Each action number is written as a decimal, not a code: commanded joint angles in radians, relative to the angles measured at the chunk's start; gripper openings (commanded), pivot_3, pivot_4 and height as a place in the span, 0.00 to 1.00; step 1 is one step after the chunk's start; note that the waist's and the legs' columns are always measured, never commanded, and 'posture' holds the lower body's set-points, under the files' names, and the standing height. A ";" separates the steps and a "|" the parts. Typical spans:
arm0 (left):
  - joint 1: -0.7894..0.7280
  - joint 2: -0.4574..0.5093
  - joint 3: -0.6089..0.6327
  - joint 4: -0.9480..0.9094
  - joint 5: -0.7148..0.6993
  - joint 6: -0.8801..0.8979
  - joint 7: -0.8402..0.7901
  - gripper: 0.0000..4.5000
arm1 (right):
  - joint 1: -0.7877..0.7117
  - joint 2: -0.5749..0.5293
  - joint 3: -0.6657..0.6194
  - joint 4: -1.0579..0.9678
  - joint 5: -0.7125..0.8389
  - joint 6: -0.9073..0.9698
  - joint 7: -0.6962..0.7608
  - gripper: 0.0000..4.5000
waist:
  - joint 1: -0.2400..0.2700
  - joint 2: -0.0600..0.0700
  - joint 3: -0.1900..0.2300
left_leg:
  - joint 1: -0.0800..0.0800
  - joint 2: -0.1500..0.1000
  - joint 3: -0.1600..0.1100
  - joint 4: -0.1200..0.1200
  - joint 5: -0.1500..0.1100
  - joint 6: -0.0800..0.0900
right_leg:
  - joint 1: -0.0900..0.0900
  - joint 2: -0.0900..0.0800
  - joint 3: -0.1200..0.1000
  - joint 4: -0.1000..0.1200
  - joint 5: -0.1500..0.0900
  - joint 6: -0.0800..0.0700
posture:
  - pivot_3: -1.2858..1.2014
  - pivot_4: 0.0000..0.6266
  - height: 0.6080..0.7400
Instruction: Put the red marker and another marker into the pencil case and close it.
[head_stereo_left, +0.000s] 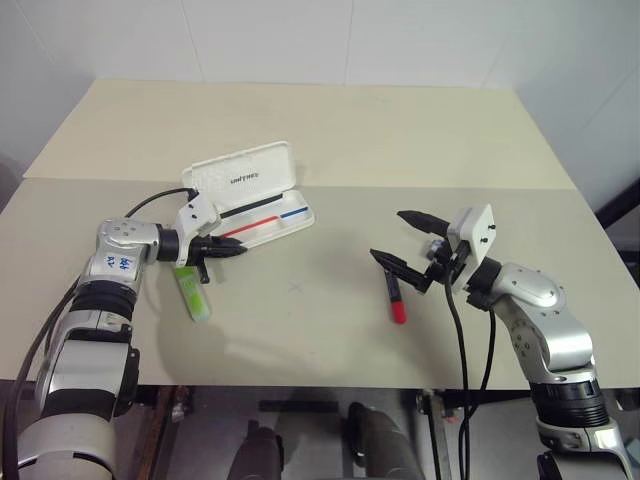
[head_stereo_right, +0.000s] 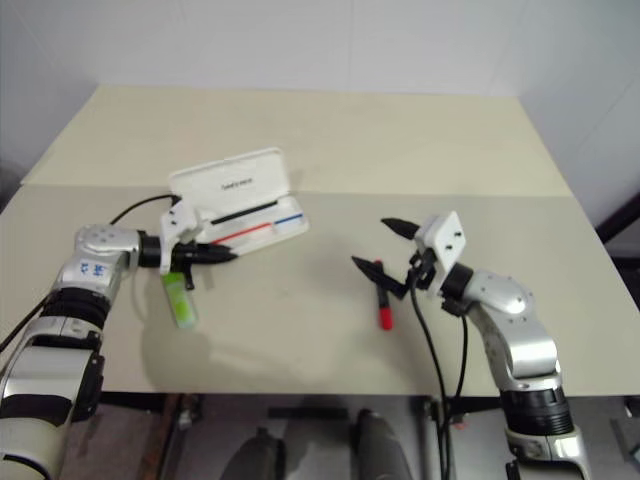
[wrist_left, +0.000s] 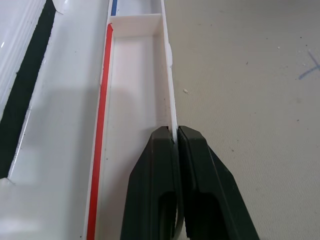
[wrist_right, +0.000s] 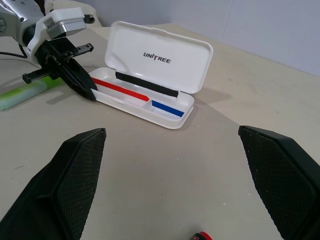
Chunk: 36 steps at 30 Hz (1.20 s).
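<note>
left eye view: beige table (head_stereo_left: 330, 130) against white wall; left gripper (head_stereo_left: 236, 251) pinches pencil case (head_stereo_left: 262, 205) rim, right gripper (head_stereo_left: 400, 240) spread.

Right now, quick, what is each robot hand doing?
Left gripper: shut on the front wall of the open pencil case.
Right gripper: open, holding nothing, above the red marker.
</note>
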 joint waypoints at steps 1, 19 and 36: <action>-0.021 0.015 0.014 -0.043 -0.002 -0.032 -0.022 0.00 | -0.013 0.006 -0.012 -0.009 0.004 -0.027 -0.006 1.00 | 0.000 0.000 0.000 | 0.000 0.000 0.000 0.000 0.000 0.000 | 0.000 0.000 0.000 0.000 0.000 0.000 | 0.52 0.24 1.00; 0.179 0.037 -0.028 -0.643 -0.051 0.054 -0.126 0.00 | 0.147 -0.124 -0.084 -0.119 0.093 -0.032 0.129 1.00 | 0.000 0.000 0.000 | -0.005 0.000 -0.001 0.004 0.000 0.001 | -0.002 0.000 0.000 0.001 0.000 0.001 | 0.52 0.24 1.00; 0.396 0.050 -0.080 -0.805 -0.025 0.012 -0.069 0.00 | 0.328 -0.154 -0.188 -0.212 0.201 -0.058 0.197 1.00 | -0.001 0.000 0.000 | 0.000 -0.001 0.000 0.008 0.000 0.001 | 0.002 0.000 0.004 0.001 0.000 0.001 | 0.52 0.24 1.00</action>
